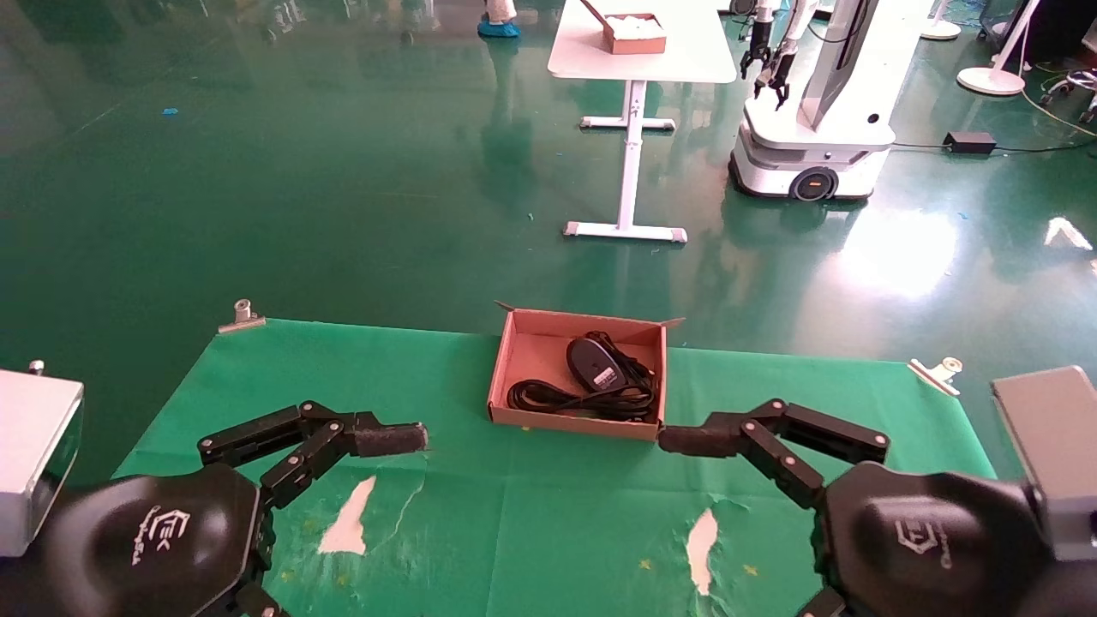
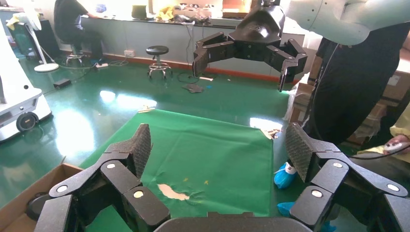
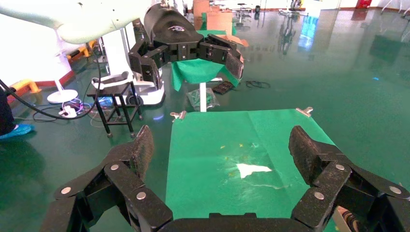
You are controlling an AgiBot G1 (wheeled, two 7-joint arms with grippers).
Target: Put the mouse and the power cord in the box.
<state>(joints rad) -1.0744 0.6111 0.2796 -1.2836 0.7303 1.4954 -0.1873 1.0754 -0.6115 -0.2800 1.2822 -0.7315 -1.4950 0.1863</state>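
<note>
Already the small black oval mouse [image 1: 595, 362] and looped black power cord [image 1: 576, 398] lie inside the reddish-brown cardboard box [image 1: 506, 364], between the empty, open left end effector [image 1: 390, 439] and right end effector [image 1: 690, 440].

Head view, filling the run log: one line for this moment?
black oval mouse: in brown cardboard box | looped black power cord: in box | left gripper: open, empty | right gripper: open, empty
</note>
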